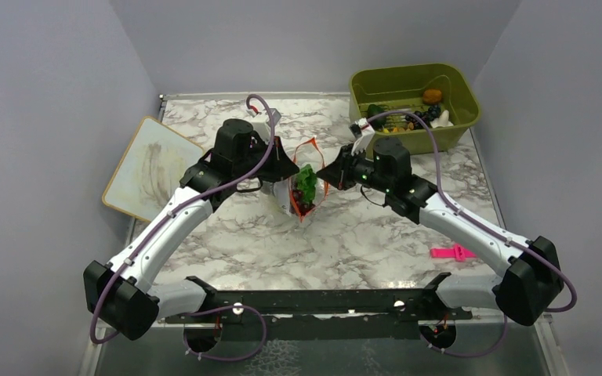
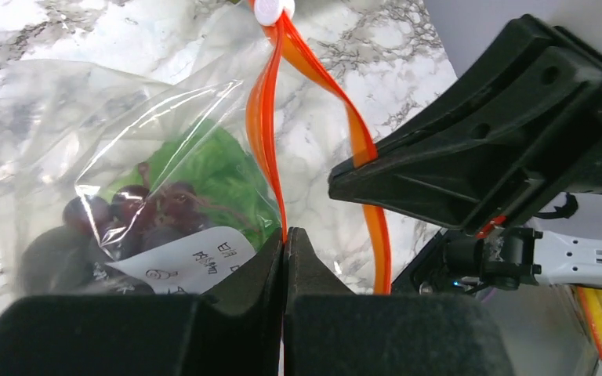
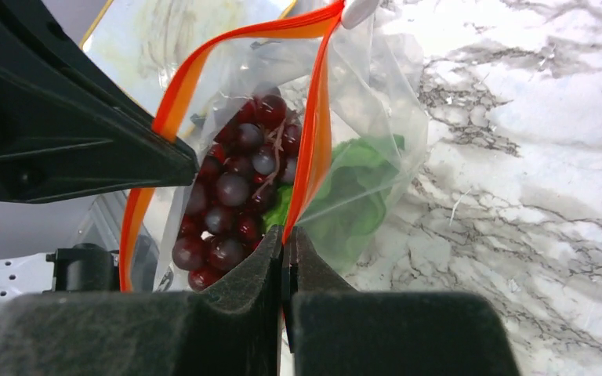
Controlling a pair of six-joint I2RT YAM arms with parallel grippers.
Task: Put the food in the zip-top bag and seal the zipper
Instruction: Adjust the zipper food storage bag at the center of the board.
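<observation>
The clear zip-top bag [image 1: 304, 192] stands at mid-table, mouth open and facing up, between my two grippers. Inside it lie purple grapes [image 3: 235, 188] and green lettuce [image 3: 353, 188]. My left gripper [image 2: 285, 233] is shut on one side of the orange-red zipper [image 2: 262, 117]. The right gripper [image 3: 286, 233] is shut on the opposite side of the zipper [image 3: 317, 117]. The two strips spread apart and meet at a white slider [image 3: 358, 9] at the far end. More food sits in the olive bin: an orange piece [image 1: 432, 95] and a dark green piece [image 1: 376, 111].
The olive-green bin [image 1: 439, 137] stands at the back right corner. A pink clip [image 1: 453, 252] lies on the marble near the right arm. A framed white board [image 1: 150, 166] leans at the left edge. Grey walls close in three sides.
</observation>
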